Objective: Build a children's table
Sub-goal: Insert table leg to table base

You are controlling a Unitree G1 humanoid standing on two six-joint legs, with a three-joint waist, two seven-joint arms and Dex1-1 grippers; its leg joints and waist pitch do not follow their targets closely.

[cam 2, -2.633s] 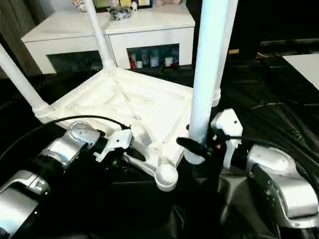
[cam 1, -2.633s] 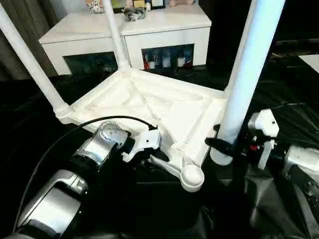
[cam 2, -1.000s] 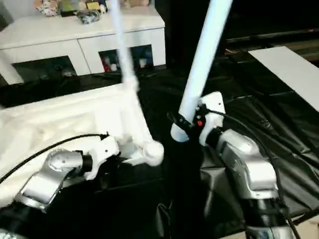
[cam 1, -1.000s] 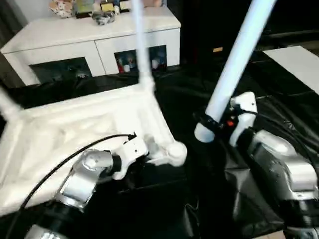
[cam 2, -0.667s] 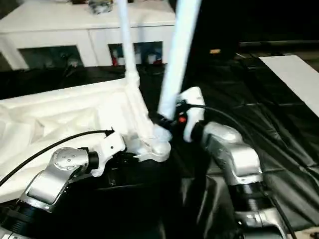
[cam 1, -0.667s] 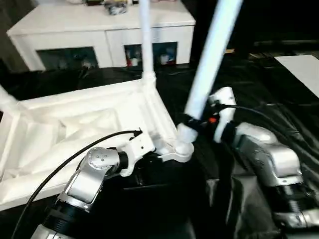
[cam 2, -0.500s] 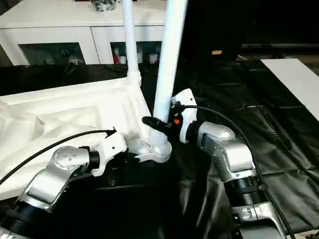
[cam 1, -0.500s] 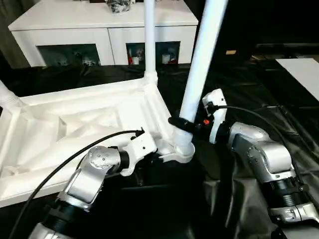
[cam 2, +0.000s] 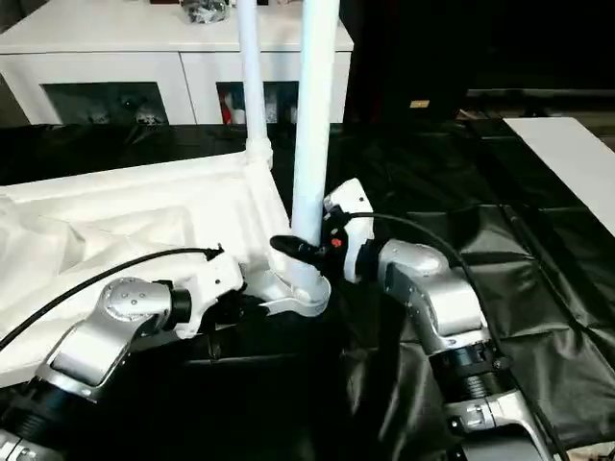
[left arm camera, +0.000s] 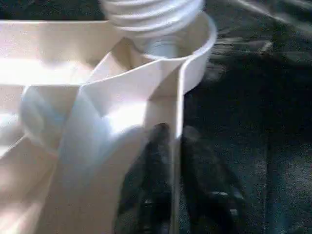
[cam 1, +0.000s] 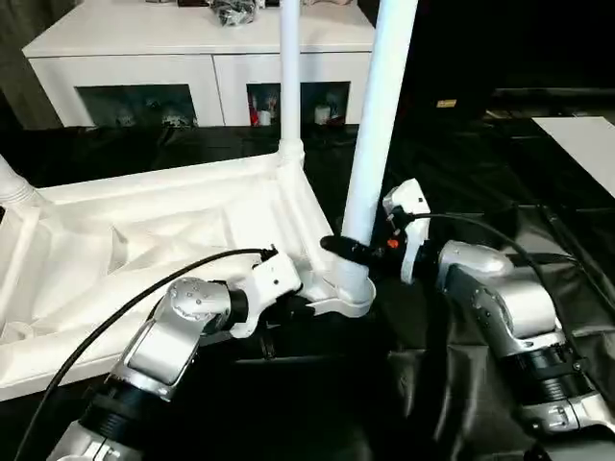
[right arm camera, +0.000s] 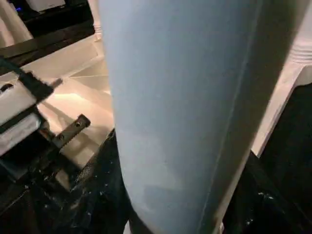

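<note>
The white tabletop lay upside down, ribs up. The right gripper clasped a leg standing in the corner socket; the left gripper pinched the rim.

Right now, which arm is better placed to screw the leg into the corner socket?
The right. Its gripper is shut on the leg just above the socket, while the left gripper pinches the tabletop edge, likely steadying it.
</note>
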